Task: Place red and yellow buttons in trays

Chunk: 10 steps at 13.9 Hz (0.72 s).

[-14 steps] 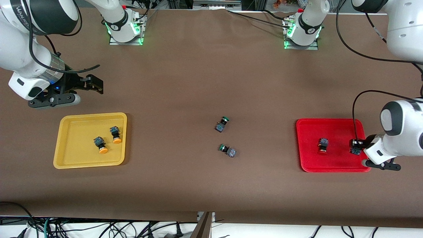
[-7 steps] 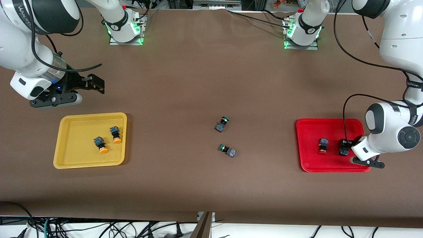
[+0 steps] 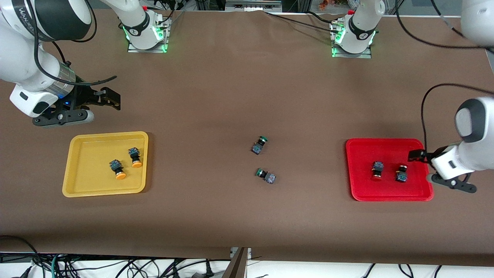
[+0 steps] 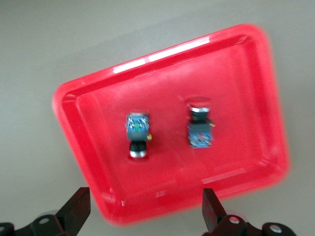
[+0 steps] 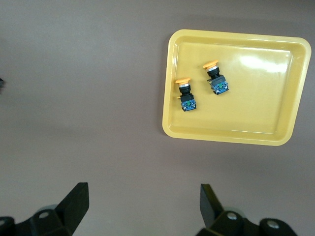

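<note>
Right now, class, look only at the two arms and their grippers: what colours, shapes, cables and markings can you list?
Both arms have glossy white rounded shells with black joint bands. The right arm carries "WANJE" lettering, a silver wrist ring and a black cable. The left arm also trails black cables. The right gripper and left gripper are black, with wedge-shaped fingers. Green lights glow at both bases.

2 green btns point(image 3: 259, 145) point(image 3: 266, 175) mid-table point(image 3: 216, 96)
</note>
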### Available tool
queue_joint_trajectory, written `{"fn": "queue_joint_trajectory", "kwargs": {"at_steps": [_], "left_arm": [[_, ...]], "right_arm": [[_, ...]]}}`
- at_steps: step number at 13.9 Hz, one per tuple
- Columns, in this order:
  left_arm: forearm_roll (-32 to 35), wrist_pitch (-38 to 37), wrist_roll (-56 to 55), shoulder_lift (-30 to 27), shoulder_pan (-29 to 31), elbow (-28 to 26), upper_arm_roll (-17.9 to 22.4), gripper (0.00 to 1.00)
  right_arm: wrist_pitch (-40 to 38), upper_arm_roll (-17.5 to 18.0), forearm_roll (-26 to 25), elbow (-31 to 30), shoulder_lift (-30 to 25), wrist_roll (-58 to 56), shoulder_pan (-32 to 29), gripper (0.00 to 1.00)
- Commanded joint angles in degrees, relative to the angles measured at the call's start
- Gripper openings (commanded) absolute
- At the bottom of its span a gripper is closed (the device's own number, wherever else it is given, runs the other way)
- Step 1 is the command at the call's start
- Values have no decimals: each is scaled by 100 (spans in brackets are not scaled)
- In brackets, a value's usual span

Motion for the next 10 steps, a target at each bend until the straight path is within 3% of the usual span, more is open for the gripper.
{"fn": "queue_joint_trajectory", "kwargs": {"at_steps": [1,2,4,7,9,10], "left_arm": [[77,-1099,-306,-297,-11,625,-334,100],[87,-1538,-403,-315,-28,907,-448,100],[104,-1823,-832,-753,-404,902,-476,100],[34,-2517,-1475,-842,-653,1058,-485,100],[34,-2423,-1537,-1158,-661,1077,-354,100],[-1,-2317,-1572,-1255,-722,1060,-22,100]], "right_arm": [[-89,79,-92,76,-1,44,-53,100],[-150,88,-92,76,-1,70,-53,100],[-168,88,-92,76,0,70,-53,100],[-168,88,-101,76,-1,62,-53,100],[-168,88,-101,76,8,44,-53,100],[-159,88,-101,76,8,35,-53,100]]}}
